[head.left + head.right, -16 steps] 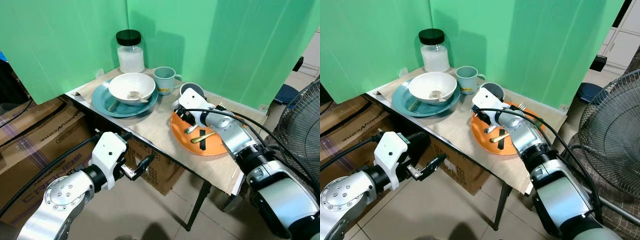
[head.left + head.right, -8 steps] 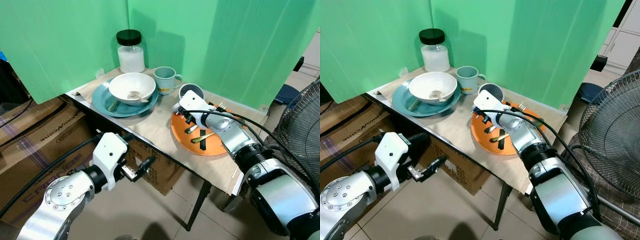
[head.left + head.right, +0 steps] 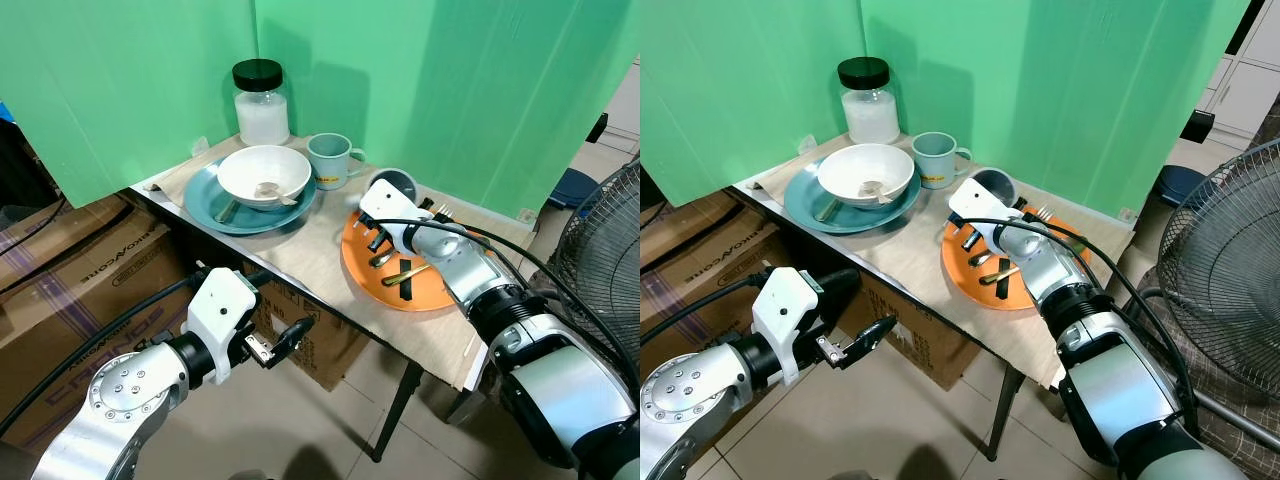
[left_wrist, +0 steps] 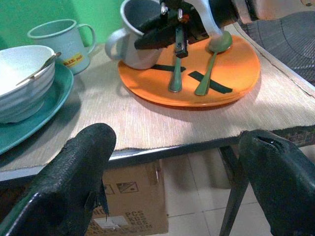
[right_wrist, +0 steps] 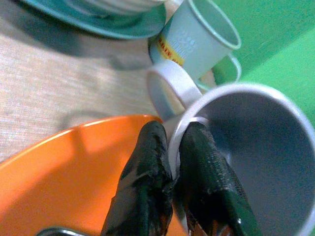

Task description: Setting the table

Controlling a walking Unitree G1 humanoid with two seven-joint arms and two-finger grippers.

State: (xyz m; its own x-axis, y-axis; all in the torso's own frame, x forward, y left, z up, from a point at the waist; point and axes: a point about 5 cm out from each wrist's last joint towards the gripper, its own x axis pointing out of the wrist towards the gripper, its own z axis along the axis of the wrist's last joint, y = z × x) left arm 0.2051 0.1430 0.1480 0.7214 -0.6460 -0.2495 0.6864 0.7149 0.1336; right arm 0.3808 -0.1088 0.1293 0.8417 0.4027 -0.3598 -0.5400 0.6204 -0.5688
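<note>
- The left claw (image 3: 285, 335) hangs beyond the front edge of the bench (image 3: 300, 250), fingers apart and holding nothing.
- At the bench's left end a white bowl (image 3: 264, 176) with a spoon in it sits on a teal plate (image 3: 210, 196); a jar (image 3: 260, 103) with a black lid stands behind them.
- A pale green mug (image 3: 331, 160) stands just right of the plate, near the back.
- Further right, the right claw (image 5: 170, 189) is clamped on the rim of a grey cup (image 3: 393, 187), one finger inside the wall and one outside. The cup is tilted, at the back edge of the orange plate (image 3: 425, 290), its handle close to the green mug.
- A fork and a spoon lie on the orange plate, over black tape marks.
- Risks, as I judge them: the pinch holds only a thin rim, so the tilted cup could swing or slip free; carried leftward, its handle could knock the green mug; carried low, it could nudge the fork and spoon off their marks.
</note>
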